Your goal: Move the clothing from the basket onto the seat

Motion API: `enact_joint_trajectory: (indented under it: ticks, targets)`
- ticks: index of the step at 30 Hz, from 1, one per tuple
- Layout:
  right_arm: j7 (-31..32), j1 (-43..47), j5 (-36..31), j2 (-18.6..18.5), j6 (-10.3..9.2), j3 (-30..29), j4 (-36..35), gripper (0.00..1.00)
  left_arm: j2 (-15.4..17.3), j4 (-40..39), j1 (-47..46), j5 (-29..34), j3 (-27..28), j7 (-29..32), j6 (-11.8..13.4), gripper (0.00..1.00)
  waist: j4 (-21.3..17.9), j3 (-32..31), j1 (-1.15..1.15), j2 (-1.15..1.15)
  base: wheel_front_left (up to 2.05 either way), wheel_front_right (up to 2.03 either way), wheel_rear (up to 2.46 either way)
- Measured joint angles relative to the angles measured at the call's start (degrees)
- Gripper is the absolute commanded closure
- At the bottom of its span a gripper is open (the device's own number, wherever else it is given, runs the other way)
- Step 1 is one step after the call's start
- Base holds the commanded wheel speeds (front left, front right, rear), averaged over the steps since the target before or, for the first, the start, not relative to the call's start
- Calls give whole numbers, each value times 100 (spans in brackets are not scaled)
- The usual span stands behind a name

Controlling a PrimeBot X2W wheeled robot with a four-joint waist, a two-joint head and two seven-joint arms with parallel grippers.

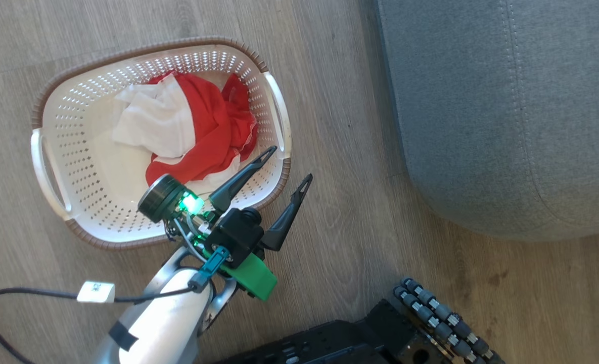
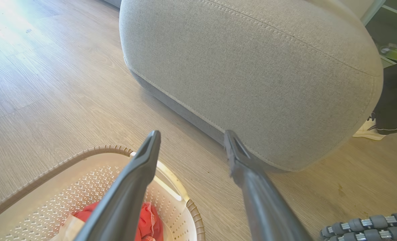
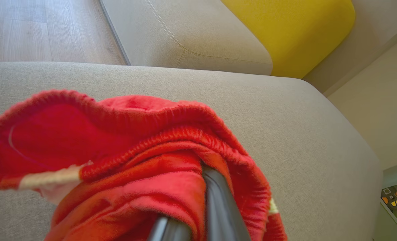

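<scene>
Left gripper (image 1: pixel 291 163): fingers apart, empty, over the basket (image 1: pixel 77 167) rim.
Right gripper (image 3: pixel 207 177): clamped on red garment (image 3: pixel 134 160), above seat (image 3: pixel 302 134).
Second garment (image 1: pixel 198 126): in basket.
Advice: lower close to seat, then release.

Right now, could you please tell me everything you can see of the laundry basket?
The basket is a cream plastic rounded rectangle with perforated walls, a brown braided rim and a white handle at each end. It stands upright on the wood floor, beside the grey seat but apart from it. Crumpled red and white clothing lies inside. The left gripper hangs over one corner with its fingers open; whether they touch the rim I cannot tell.
</scene>
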Motion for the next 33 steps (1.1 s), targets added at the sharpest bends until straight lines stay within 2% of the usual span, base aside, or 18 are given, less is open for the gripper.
enact_joint_trajectory:
  ticks: [1,2,7,13,19,30,33]
  targets:
    - [20,10,-26,3,0,-10,26,5,-1,11,0,0,-2,0,-1,0,-10,-6,0,0,0,0,0]
    - [41,15,-57,9,0,-19,44,0,-2,30,0,0,-3,0,-1,0,-17,-22,0,0,0,0,0]
    - [91,17,-103,48,0,-141,66,0,-1,51,4,0,-5,0,-2,0,-60,-117,0,0,0,0,0]
    - [715,270,-164,167,0,-177,127,0,-7,91,8,-57,2,0,-8,0,-86,-344,0,0,0,0,0]
    - [996,493,-221,174,0,-80,181,0,-152,158,51,-90,-38,0,-60,0,-80,-741,0,0,0,0,0]
    - [1085,491,-250,15,0,289,186,0,-481,297,448,-245,-55,0,-154,0,-15,-1697,0,0,0,0,0]
    - [751,488,-109,32,0,565,191,0,-549,309,598,-260,-18,0,-186,0,23,-2061,0,0,0,0,0]
